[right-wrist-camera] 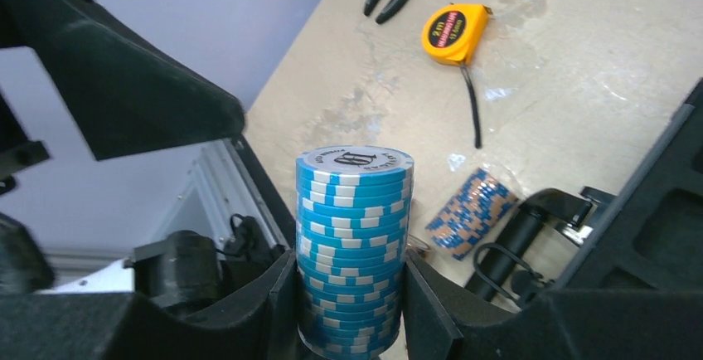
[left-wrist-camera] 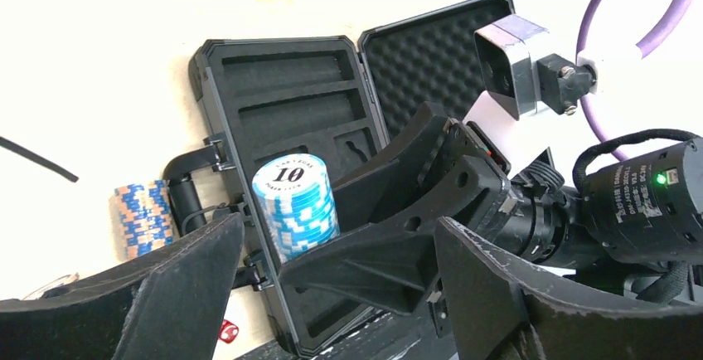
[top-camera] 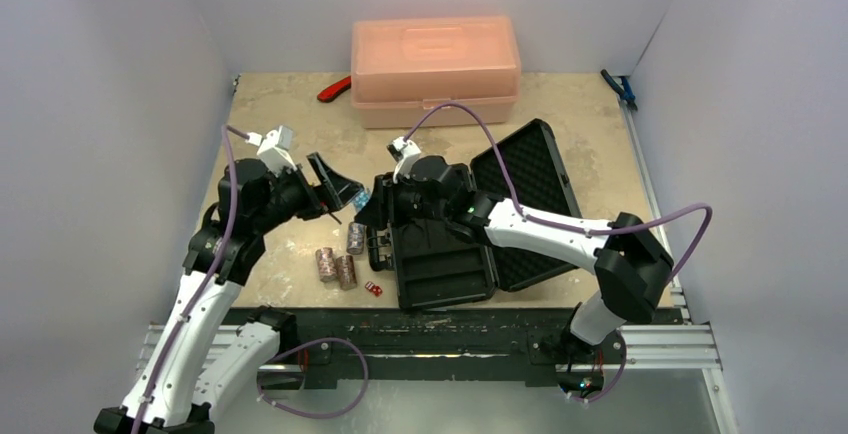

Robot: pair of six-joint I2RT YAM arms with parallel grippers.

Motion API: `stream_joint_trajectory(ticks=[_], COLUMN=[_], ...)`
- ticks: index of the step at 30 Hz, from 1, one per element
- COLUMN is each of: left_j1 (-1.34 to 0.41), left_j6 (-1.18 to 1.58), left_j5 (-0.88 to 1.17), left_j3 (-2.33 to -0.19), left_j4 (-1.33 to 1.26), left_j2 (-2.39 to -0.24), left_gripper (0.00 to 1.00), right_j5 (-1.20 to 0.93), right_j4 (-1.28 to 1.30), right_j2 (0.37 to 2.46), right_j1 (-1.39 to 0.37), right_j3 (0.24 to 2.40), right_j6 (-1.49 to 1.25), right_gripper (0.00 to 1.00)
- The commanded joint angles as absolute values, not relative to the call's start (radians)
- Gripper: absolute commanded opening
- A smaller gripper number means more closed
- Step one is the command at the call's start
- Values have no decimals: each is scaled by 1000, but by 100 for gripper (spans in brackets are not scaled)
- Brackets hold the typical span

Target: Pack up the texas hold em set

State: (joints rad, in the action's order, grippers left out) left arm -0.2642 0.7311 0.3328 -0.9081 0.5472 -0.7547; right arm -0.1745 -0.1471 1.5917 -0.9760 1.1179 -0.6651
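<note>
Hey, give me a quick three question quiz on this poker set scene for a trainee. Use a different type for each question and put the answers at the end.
1. Multiple choice: which number is printed on the top chip of the blue chip stack? A) 5 B) 10 C) 100
2. True or false: the briefcase is shut.
3. Fill in: the left gripper is open and holds nothing, while the blue chip stack is clamped in the ___ gripper.

Key
1. B.
2. False; it lies open.
3. Right: the right gripper has a finger on each side of the stack.
</note>
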Motion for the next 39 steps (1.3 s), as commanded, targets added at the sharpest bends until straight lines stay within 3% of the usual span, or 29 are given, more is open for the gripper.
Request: stream_joint_trajectory(ticks=[1,12,27,39], left_j1=[-262,-262,-262,-262], left_j6=[652,506,410,384], left_j5=[279,10,-55,-45], left_j3=[-951,-960,-927,-891], left_j4=[587,798,957,937], left_j2=[-702,-538,-436,-383], left_gripper=[86,100,98,97], right_j5=[-119,37,7,3], right_j4=[-114,-11,125,353], right_j2=[1518,1431,1443,1608], right_j1=[-977,-977,-948,-838], right_j3=[1185,1220,1268,1384], right_j6=[-529,-166,430,719], right_gripper=[0,0,0,0])
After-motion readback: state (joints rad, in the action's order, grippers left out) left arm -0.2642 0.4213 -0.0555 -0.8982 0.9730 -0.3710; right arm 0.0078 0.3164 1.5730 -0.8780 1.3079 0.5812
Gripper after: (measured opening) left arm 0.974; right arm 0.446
